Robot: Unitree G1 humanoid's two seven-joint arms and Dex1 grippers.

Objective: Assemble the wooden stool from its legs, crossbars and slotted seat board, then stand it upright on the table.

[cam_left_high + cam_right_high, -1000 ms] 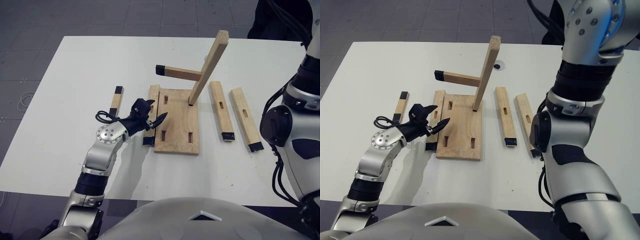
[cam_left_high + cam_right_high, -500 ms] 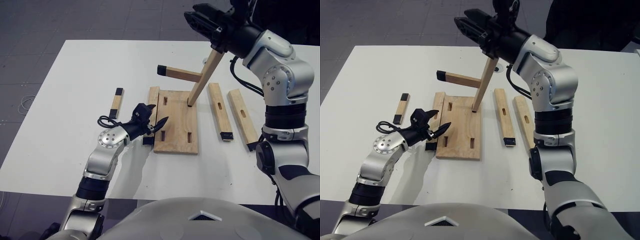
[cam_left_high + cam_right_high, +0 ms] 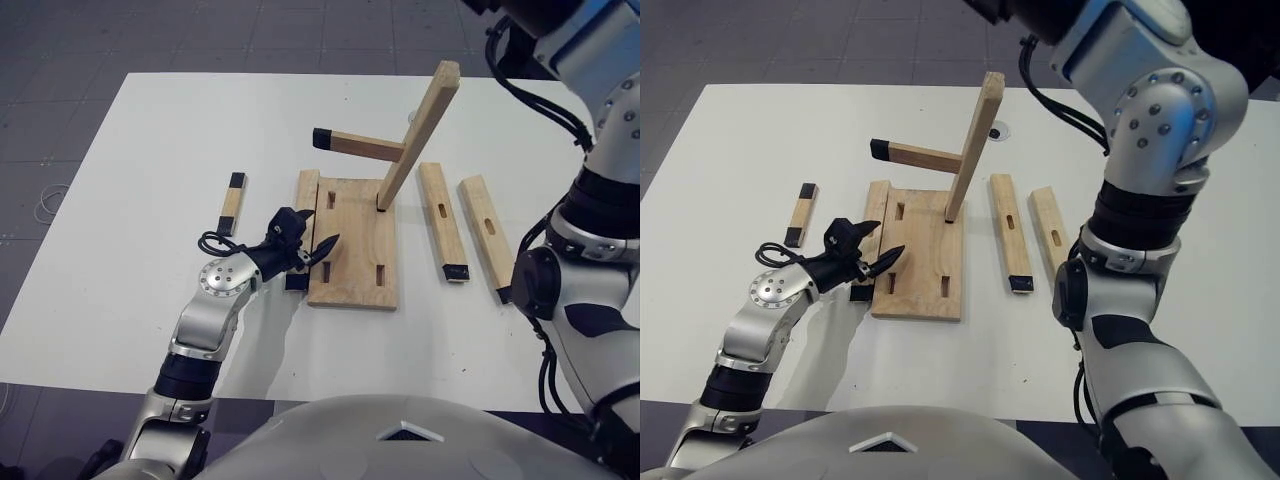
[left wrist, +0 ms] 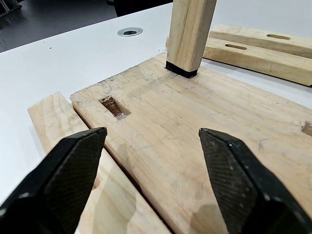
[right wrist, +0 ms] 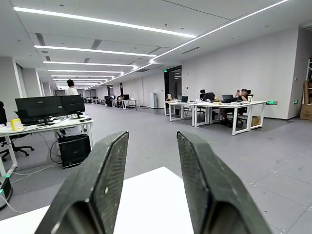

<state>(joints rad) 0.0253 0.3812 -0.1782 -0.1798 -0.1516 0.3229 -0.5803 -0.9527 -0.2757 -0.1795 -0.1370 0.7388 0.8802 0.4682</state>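
The slotted seat board (image 3: 352, 262) lies flat mid-table. One leg (image 3: 418, 135) stands tilted in its far right slot, and a black-tipped crossbar (image 3: 358, 146) sticks out of that leg to the left. Another leg (image 3: 304, 205) lies along the board's left edge. My left gripper (image 3: 306, 246) hovers open over that edge, nothing between its fingers (image 4: 73, 168); the board (image 4: 195, 126) and the standing leg (image 4: 189, 34) lie ahead of it. My right gripper (image 5: 152, 135) is open and empty, raised high and facing the room.
A short crossbar (image 3: 232, 201) lies left of the board. Two slotted legs (image 3: 441, 220) (image 3: 489, 236) lie side by side to its right. A round cable port (image 3: 997, 129) sits behind the standing leg. The white table (image 3: 150, 150) has bare room at left and front.
Half a second ago my right gripper was at the top of the standing leg; it has since lifted up and away. The leg stands as before. My left gripper has barely shifted.
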